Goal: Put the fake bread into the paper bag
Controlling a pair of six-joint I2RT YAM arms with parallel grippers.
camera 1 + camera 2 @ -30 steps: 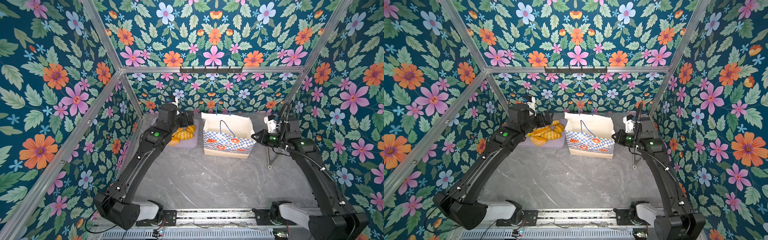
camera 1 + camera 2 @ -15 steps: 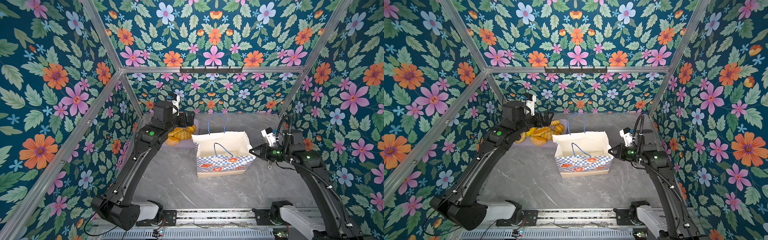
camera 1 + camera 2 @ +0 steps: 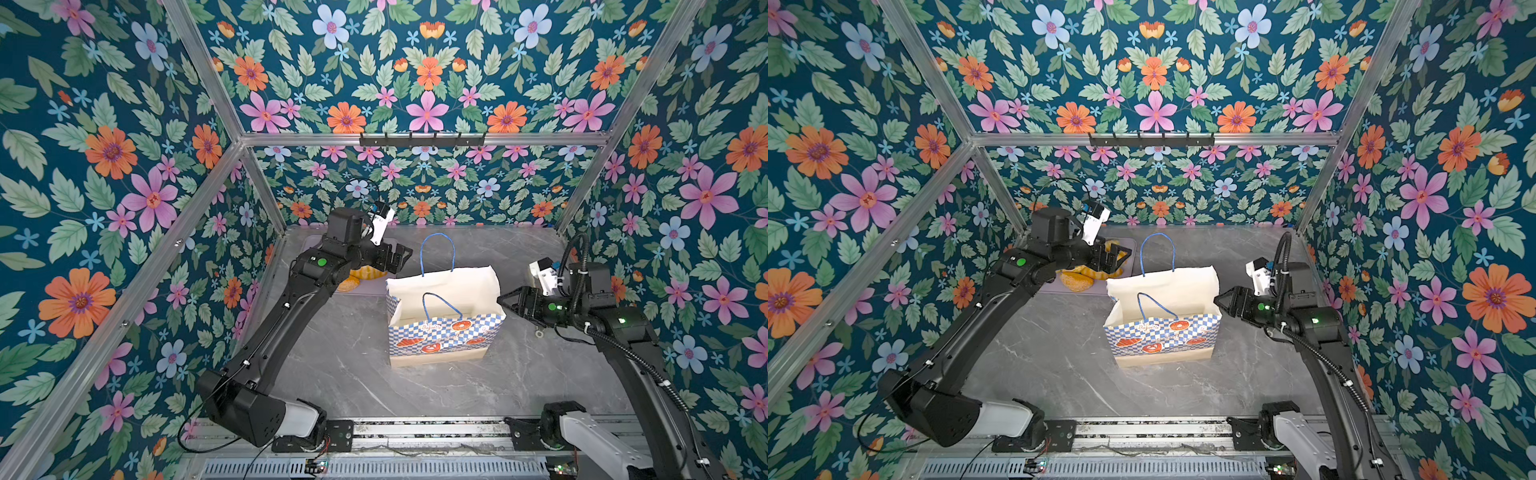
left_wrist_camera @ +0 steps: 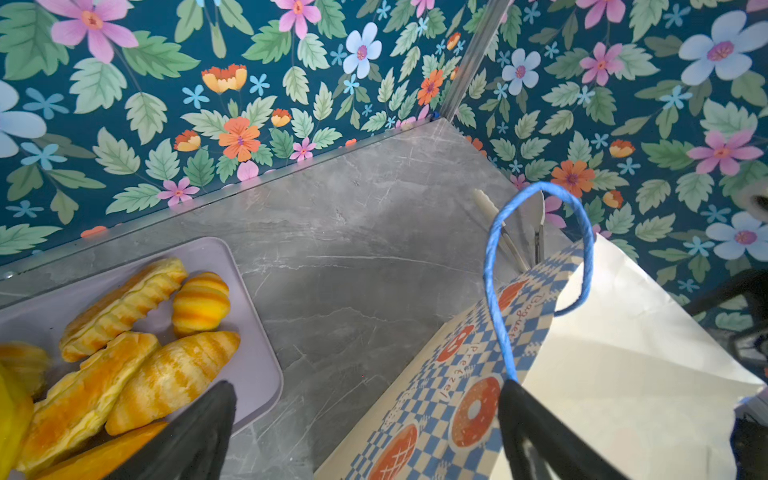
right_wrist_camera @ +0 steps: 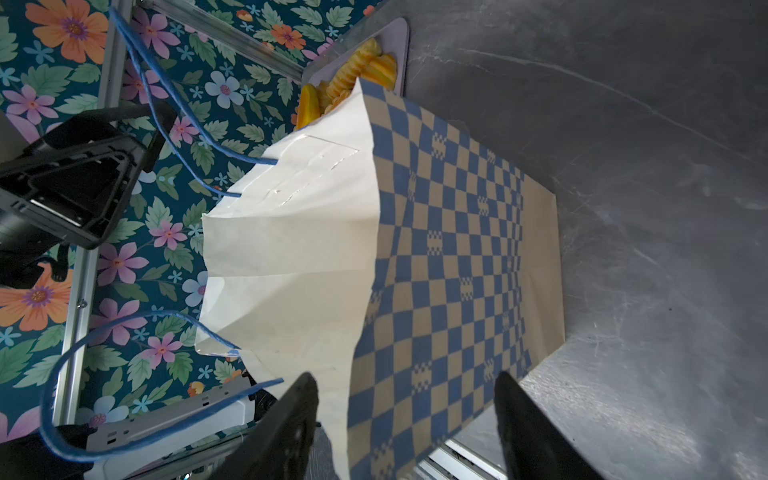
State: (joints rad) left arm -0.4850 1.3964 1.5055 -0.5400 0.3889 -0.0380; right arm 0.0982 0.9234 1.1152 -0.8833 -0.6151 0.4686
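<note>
The paper bag (image 3: 440,332) (image 3: 1163,332) stands upright and open in the middle of the table, its white lining and blue cord handles showing. Several pieces of glossy orange fake bread (image 4: 124,353) (image 3: 365,274) (image 5: 365,68) lie on a lilac tray (image 4: 249,332) at the back left. My left gripper (image 3: 397,259) (image 4: 365,388) hangs open over the gap between tray and bag, holding nothing. My right gripper (image 3: 505,299) (image 5: 405,376) is open at the bag's right side. Its jaws stand on either side of the bag's wall (image 5: 449,249) without pinching it.
Metal tongs (image 4: 536,224) lie on the table to the right of the bag. A small metal ring (image 3: 539,332) lies under the right arm. Floral walls close in the back and both sides. A black hook rail (image 3: 422,139) runs along the back wall.
The bag has come from the back of the table toward the front and middle, pulled by the right gripper. That gripper has since opened and let go. The left gripper moved right, toward the bag.
</note>
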